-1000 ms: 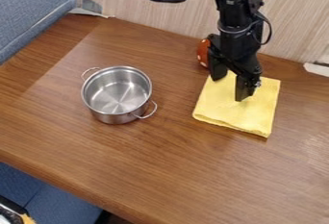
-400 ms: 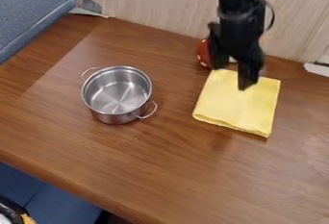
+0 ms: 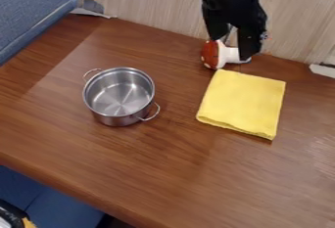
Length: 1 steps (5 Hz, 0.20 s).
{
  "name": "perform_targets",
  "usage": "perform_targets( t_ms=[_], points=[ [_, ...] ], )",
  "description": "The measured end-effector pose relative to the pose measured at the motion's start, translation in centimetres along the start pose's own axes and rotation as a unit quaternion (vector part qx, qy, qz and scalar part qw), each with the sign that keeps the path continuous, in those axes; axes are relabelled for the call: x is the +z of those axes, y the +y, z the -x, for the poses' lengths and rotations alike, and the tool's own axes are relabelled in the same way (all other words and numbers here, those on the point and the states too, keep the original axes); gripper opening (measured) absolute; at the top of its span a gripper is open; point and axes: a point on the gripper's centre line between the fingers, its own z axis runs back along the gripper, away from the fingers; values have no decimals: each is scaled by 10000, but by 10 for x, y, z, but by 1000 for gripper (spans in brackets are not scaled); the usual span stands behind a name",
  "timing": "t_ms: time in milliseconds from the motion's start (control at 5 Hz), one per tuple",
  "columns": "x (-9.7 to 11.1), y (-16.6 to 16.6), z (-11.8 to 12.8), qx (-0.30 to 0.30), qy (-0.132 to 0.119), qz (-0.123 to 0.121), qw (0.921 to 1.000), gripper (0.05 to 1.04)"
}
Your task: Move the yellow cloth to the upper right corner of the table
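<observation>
We see the yellow cloth (image 3: 242,103) lying folded on the right half of the table (image 3: 131,173), just nearer the camera than the gripper (image 3: 229,49) and apart from it. We see the gripper's two fingers spread wide above the cloth's far edge.

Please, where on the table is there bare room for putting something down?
The tabletop is bare between the pot and the yellow cloth, and in front of both. Behind the cloth is crowded: the gripper hangs by the red-and-white object.
</observation>
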Motion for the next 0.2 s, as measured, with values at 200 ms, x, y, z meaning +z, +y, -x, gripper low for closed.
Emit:
perform_targets(
  t_ms=[200],
  points=[
    [0,2,1,3,-3,-5,10000,1000]
  ],
)
